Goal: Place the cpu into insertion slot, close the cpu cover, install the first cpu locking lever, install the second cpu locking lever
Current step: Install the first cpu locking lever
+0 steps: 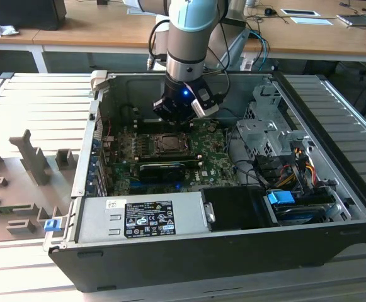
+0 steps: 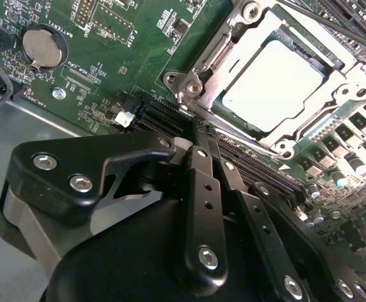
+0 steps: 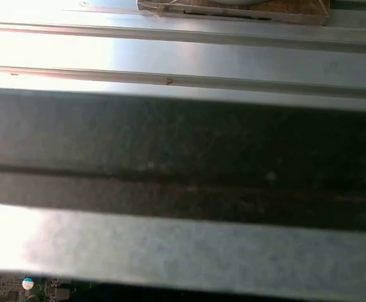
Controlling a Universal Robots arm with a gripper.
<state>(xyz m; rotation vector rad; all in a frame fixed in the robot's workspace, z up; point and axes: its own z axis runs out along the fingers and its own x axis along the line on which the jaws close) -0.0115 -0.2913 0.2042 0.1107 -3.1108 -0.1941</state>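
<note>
Above the green motherboard, the tool has its black fingers pressed together, holding nothing. Upper right of the second wrist view, the cpu sits in the insertion slot beneath the closed cpu cover.

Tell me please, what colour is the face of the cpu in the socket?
Silvery-grey, a plain pale metal face; the cpu shows best in the second wrist view.

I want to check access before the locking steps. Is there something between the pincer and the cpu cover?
Nothing visible. In the second wrist view the pincer, closed and empty, sits just beside the cpu cover, already down over the cpu.
</note>
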